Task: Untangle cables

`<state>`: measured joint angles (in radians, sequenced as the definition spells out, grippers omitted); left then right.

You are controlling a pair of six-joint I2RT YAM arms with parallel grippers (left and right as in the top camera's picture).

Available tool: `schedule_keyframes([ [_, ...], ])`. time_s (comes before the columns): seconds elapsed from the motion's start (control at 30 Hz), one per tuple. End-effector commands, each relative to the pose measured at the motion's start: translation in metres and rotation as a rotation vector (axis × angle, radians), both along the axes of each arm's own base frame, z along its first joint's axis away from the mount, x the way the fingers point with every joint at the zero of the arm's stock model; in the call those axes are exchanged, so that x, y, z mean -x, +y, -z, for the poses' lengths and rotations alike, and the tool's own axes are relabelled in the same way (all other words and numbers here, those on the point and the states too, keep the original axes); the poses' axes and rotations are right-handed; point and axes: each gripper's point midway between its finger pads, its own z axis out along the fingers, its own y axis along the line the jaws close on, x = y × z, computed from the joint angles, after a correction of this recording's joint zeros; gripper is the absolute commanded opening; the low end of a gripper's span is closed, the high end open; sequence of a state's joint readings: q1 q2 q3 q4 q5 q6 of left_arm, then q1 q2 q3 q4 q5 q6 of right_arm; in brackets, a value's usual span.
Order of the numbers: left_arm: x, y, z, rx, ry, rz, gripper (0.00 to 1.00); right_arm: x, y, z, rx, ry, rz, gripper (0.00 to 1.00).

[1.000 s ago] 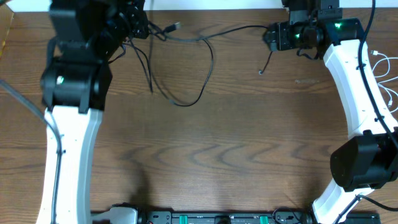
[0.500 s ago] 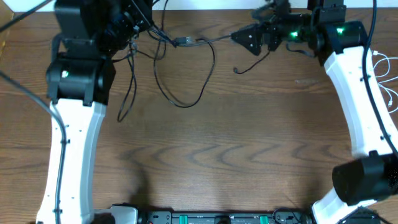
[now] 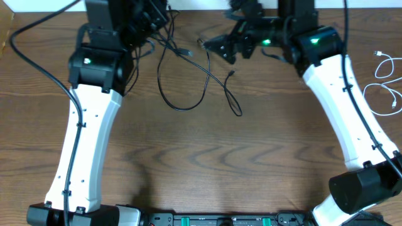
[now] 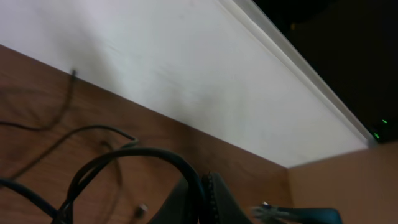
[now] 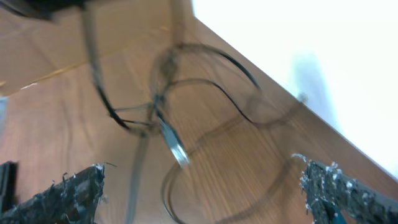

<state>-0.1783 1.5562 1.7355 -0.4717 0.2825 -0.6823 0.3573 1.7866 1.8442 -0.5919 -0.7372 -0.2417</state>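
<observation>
The black cable [image 3: 182, 85] lies in loops on the wooden table between the two arms, one end near the middle [image 3: 237, 113]. Some strands rise to my left gripper [image 3: 151, 19] at the back edge. In the left wrist view its dark fingers [image 4: 202, 199] look closed on a black cord. My right gripper [image 3: 220, 47] hovers over the cable's right side. In the right wrist view its fingers [image 5: 199, 180] are wide apart, with the blurred black cable and a metal plug [image 5: 174, 148] below. The white cable [image 3: 384, 81] lies apart at the table's right edge.
A white wall [image 4: 186, 68] runs along the table's back edge, close behind both grippers. A black equipment bar [image 3: 213, 220] lines the front edge. A cardboard edge [image 3: 5, 25] shows at the far left.
Both arms swung toward the middle. My right gripper moved left and opened, and the cable end that hung from it now dangles from my left gripper. The left gripper shifted right with its strands.
</observation>
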Motion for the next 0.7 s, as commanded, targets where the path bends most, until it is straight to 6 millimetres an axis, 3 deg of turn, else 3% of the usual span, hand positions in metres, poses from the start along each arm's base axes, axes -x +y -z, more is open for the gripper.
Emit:
schedule_keyframes([
  [0.0,0.008,-0.014,-0.007,0.058,0.009,0.007,0.08,0.021,0.031,-0.007,-0.027,-0.063,-0.131,0.98],
  [0.13,0.011,-0.022,-0.007,0.070,0.015,0.021,0.07,0.024,0.058,-0.010,-0.045,-0.103,-0.156,0.93],
  [0.37,0.016,-0.038,-0.008,0.077,0.019,0.064,0.08,-0.004,0.081,0.004,-0.069,-0.069,-0.024,0.74],
  [0.5,0.020,-0.045,-0.008,0.085,0.023,0.096,0.07,-0.023,0.080,0.014,-0.072,-0.034,0.077,0.48],
  [0.67,0.021,-0.047,-0.008,0.057,0.008,0.118,0.07,-0.035,0.071,0.006,-0.107,-0.027,0.130,0.01],
])
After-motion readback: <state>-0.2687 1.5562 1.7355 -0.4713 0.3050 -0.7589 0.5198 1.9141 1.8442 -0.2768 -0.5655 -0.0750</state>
